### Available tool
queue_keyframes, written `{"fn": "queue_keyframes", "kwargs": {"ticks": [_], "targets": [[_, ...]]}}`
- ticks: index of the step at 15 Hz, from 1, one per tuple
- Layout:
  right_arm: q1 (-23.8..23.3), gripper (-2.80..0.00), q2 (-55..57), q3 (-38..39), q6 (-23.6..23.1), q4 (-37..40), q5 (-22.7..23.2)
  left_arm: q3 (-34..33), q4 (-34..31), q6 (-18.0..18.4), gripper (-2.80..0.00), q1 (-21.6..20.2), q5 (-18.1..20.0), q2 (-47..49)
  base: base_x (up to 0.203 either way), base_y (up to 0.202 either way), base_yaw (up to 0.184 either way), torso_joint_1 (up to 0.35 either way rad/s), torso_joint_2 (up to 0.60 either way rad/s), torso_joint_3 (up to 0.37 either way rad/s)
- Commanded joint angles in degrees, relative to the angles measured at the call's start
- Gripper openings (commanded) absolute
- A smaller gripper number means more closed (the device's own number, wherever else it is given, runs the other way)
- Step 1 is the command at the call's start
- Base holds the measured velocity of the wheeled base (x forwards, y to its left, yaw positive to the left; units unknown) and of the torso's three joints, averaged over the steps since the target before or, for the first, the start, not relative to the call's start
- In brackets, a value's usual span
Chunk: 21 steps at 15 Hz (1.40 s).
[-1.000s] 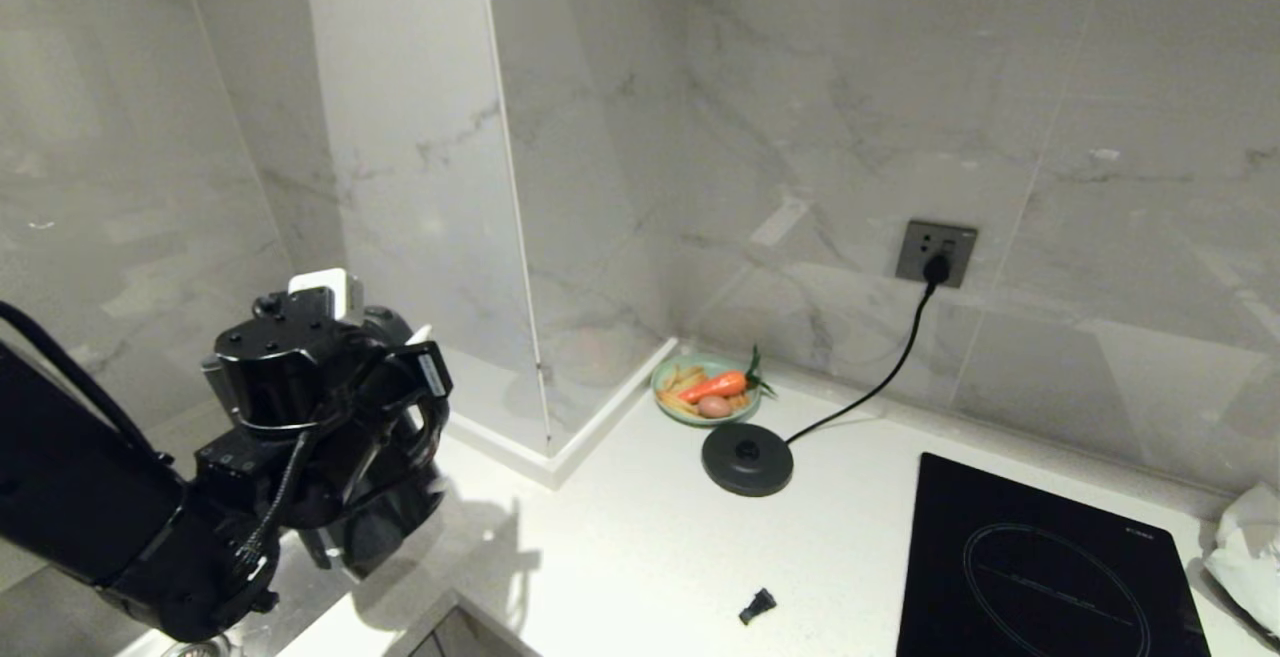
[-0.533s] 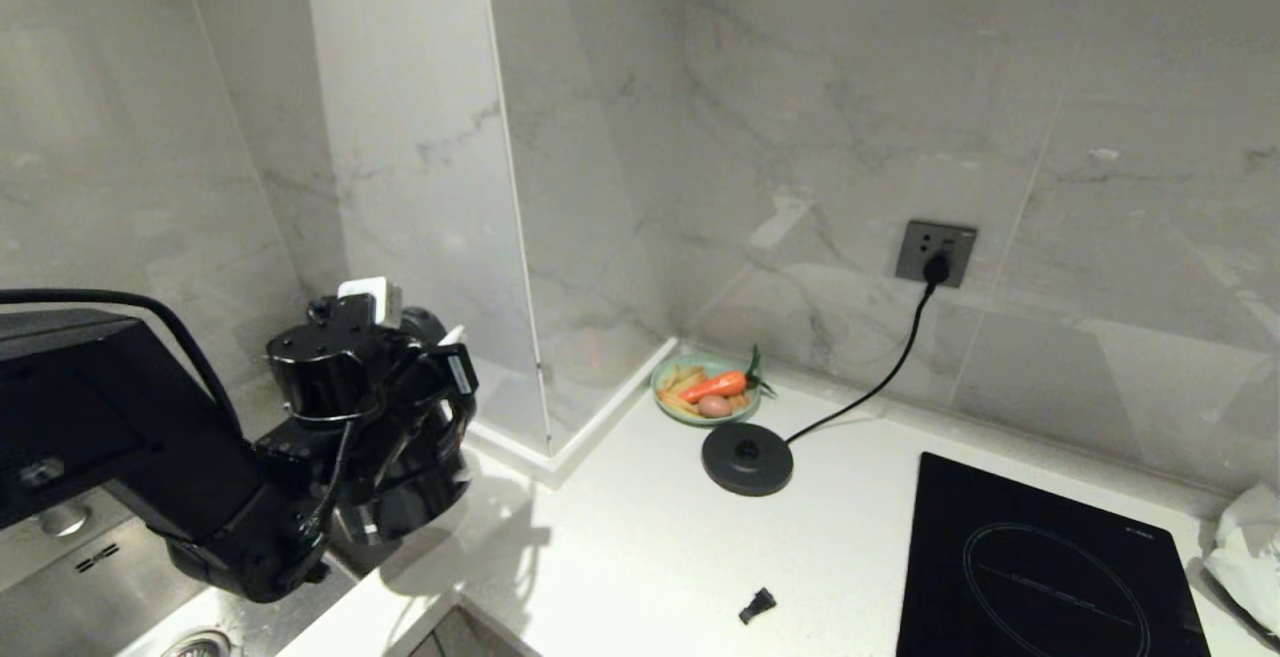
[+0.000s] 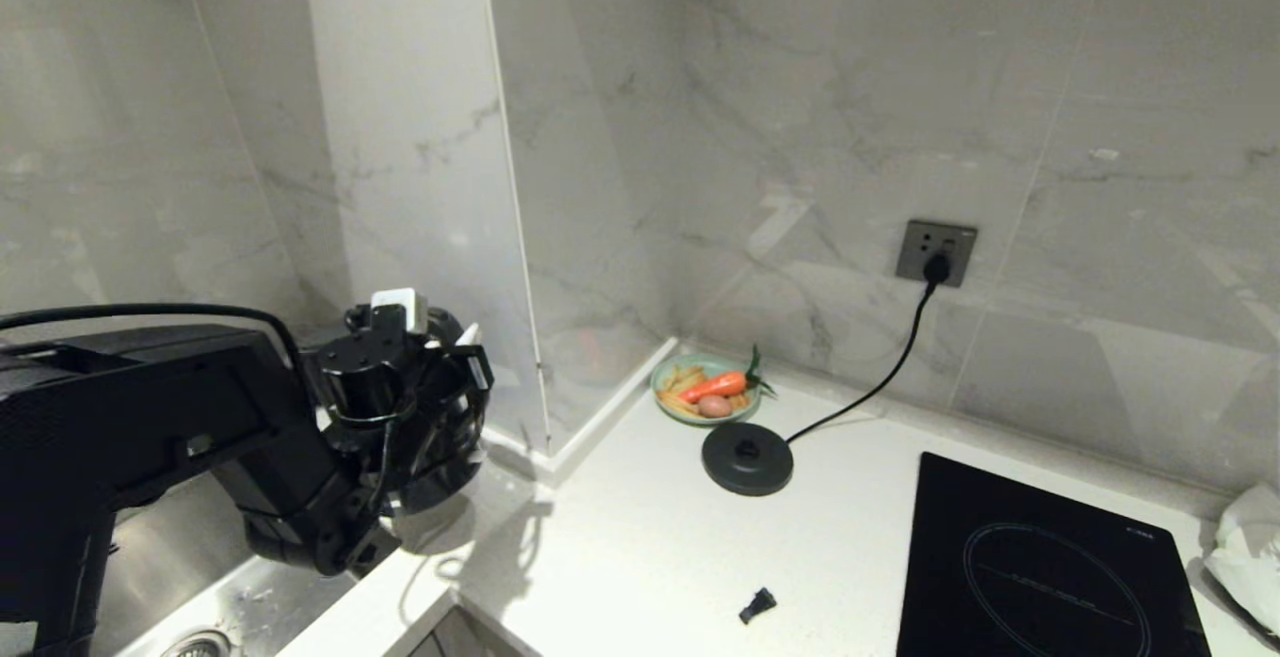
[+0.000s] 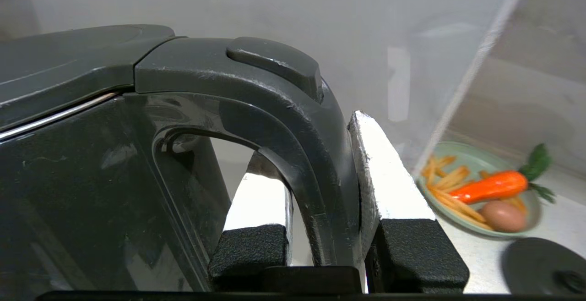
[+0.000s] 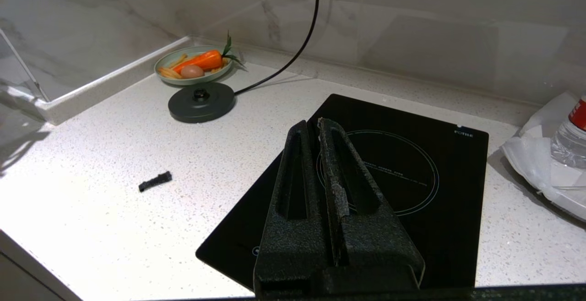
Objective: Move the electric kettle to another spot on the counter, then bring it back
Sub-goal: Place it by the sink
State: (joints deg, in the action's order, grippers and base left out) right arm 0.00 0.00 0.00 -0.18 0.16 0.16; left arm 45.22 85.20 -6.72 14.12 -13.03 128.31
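Holding the tall glossy black kettle (image 3: 425,447) by its loop handle (image 4: 293,122), left gripper (image 4: 316,191) jaws clamped; I judged level, slow carriage over white speckled tabletop (image 3: 640,547) best.

Glossy black electric kettle (image 3: 440,437) upright at white counter (image 3: 640,537) left end, beside sink.

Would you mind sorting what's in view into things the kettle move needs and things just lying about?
Belongs to the job:
electric kettle
left gripper, shut on its handle
counter
base disc

Lying about:
plate of food
induction hob
small black piece
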Motion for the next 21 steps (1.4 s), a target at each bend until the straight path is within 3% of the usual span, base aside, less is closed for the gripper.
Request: {"fn": "queue_keyframes", "kwargs": {"ticks": [1,12,21], "targets": [[0.0,-2.8,0.0,0.0,0.0,0.0,0.0,0.8,0.5,0.0,-2.8,-0.8,1.8,2.2,0.0,0.0,0.0,0.0,0.0,0.0],[0.0,-2.8,0.0,0.0,0.0,0.0,0.0,5.0,0.5,1.4,-2.8,-3.0,3.4,7.7,0.0,0.0,0.0,0.0,0.0,0.0],[0.0,-2.8,0.0,0.0,0.0,0.0,0.0,0.9,2.5,1.4,-2.8,-2.6,3.5,8.1,0.0,0.0,0.0,0.0,0.0,0.0]]}}
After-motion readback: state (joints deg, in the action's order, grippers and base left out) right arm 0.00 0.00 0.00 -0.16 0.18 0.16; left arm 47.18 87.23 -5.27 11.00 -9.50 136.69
